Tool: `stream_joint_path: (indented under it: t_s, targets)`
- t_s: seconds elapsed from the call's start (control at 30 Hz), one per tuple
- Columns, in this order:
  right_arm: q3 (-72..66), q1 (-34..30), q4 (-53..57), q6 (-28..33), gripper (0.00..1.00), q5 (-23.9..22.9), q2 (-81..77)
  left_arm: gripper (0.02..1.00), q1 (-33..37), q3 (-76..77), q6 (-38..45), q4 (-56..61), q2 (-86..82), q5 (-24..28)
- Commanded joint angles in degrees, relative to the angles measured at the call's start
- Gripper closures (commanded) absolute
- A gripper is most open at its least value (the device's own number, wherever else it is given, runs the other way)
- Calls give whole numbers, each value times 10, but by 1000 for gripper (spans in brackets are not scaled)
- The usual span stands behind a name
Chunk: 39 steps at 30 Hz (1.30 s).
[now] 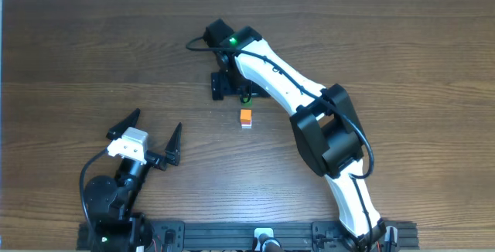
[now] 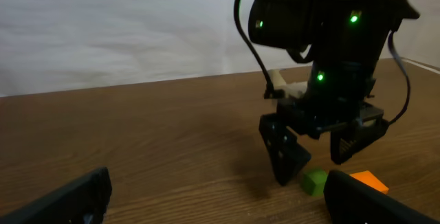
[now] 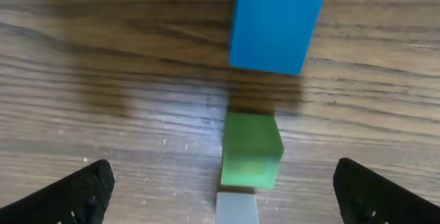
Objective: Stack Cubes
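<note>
Green cube [image 3: 251,148] — centred between the right end effector's [image 3: 221,185] spread fingers.

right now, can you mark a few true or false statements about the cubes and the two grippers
1. The right gripper is open above the green cube. True.
2. The left gripper holds the orange cube. False: it is open, empty and away from the cubes.
3. The blue cube sits on the green cube. False: it rests on the table beside it.
4. The green cube lies between the blue cube and a grey cube. True.
</note>
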<state>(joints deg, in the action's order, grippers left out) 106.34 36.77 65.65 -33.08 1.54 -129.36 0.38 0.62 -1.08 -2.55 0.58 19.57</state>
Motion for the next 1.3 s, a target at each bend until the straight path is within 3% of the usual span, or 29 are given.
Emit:
stream_joint_path:
  t_s: [0.03,0.33,0.53,0.77,1.3]
  targets:
    - [2,-5,-1,-7,7,-10,-16,18,-2,-3,2,-1,-3,5]
    - [-2,-12,-3,-8,119,-12,-16,18,-2,-3,3,-1,-3,5]
    - [-16,-19,-9,-8,132,-7,-16,18,-2,-3,3,-1,-3,5]
    - [-35,-23,-32,-7,240,6,-16,18,-2,-3,3,0,-3,5]
    - [-36,-24,-33,-7,687,6,-16,18,-2,-3,3,-1,-3,5]
